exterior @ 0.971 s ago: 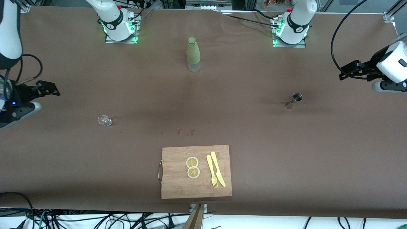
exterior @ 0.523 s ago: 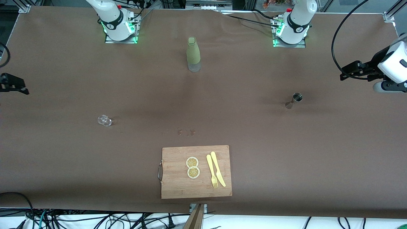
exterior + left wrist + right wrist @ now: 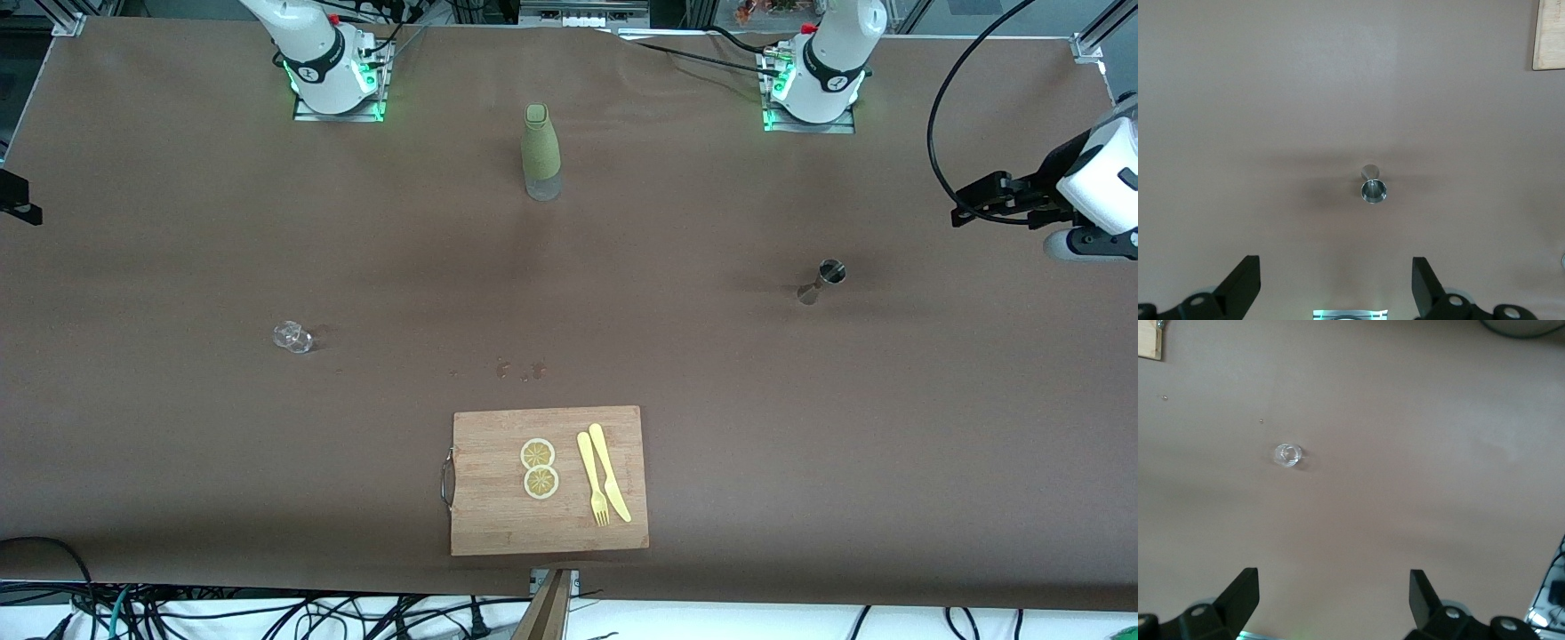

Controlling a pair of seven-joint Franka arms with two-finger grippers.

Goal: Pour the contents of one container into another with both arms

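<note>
The silver jigger (image 3: 822, 280) stands upright on the brown table toward the left arm's end; its round rim (image 3: 1373, 190) also shows in the left wrist view. The small clear glass (image 3: 292, 337) stands toward the right arm's end and appears in the right wrist view too (image 3: 1289, 454). My left gripper (image 3: 973, 203) hangs over the table's end, well apart from the jigger, open and empty (image 3: 1335, 280). My right gripper (image 3: 13, 197) is at the table's edge, mostly out of the front view, also open and empty (image 3: 1331, 587), far from the glass.
A tall olive-green bottle (image 3: 540, 151) stands between the two arm bases. A wooden cutting board (image 3: 498, 498) with two lemon slices (image 3: 539, 468) and a yellow fork and knife (image 3: 603, 484) lies nearest the front camera. Small wet spots (image 3: 520, 368) mark the cloth.
My right arm has pulled back toward its end of the table, almost out of the front view. The left gripper has not moved. Jigger and glass have not moved.
</note>
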